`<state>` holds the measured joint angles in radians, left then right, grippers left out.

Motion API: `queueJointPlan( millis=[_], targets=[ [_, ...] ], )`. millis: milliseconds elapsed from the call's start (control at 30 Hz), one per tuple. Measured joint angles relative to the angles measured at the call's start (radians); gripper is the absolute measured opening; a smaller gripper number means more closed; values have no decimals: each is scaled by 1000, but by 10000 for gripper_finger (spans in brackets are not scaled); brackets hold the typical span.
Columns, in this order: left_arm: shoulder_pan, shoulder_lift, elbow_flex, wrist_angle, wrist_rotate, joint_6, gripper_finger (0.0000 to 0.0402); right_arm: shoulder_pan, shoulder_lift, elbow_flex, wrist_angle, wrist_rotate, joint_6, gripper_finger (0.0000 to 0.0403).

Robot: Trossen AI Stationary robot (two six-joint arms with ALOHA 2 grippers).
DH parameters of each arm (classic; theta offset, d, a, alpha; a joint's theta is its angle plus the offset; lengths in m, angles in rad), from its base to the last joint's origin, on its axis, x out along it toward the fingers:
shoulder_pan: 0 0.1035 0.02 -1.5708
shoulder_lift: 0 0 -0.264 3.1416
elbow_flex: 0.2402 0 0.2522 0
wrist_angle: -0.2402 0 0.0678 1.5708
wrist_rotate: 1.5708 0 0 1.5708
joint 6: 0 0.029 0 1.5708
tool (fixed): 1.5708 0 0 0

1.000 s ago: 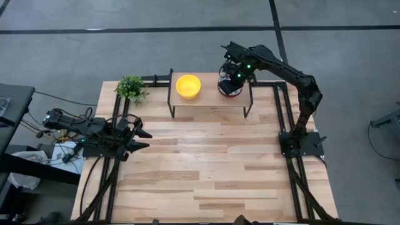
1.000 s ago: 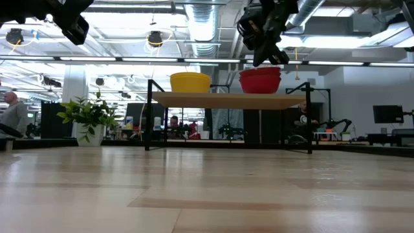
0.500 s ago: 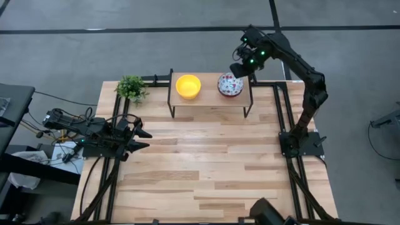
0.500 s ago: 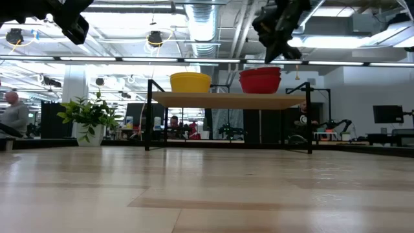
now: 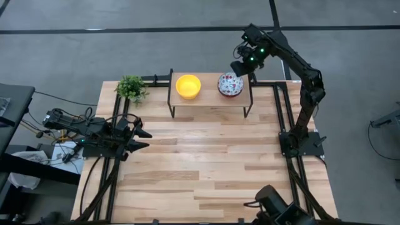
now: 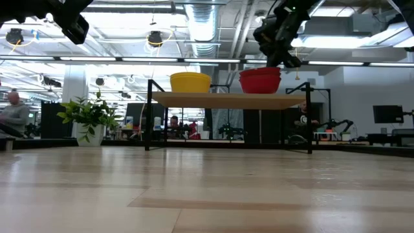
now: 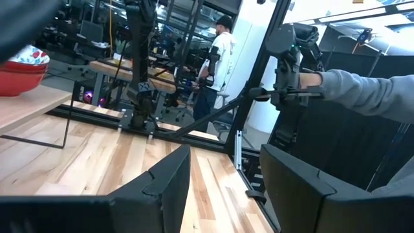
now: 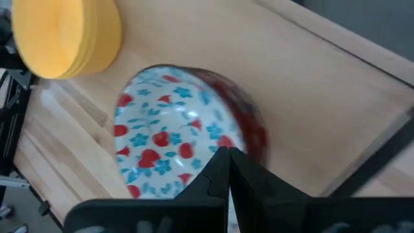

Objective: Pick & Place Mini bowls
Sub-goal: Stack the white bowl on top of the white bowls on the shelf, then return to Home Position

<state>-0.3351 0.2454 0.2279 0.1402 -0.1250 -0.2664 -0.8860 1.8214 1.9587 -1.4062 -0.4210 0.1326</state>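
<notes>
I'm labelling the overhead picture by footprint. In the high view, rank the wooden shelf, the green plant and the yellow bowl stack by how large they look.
1. Wooden shelf, clearly largest.
2. Green plant and yellow bowl stack: too alike to rank.

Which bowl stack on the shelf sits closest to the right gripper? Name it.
The floral stack, white with red-and-blue flowers, sits just beside the right gripper; the plain yellow stack stands farther along the shelf.

No text, label, brand, number or sign can be read in any of the views. Screens and equipment in the room at the right of the low view show only bright spots, too small to make out as letters.
</notes>
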Motion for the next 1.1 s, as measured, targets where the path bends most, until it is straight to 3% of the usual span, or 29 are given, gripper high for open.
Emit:
queueJointPlan(
  millis=[933,1100],
  targets=[
    [0,0,0,5,0,-5,186,-26,-1,0,-13,0,-20,0],
    [0,-2,0,9,8,-4,186,-26,-58,50,-18,-70,-126,0]
  ],
)
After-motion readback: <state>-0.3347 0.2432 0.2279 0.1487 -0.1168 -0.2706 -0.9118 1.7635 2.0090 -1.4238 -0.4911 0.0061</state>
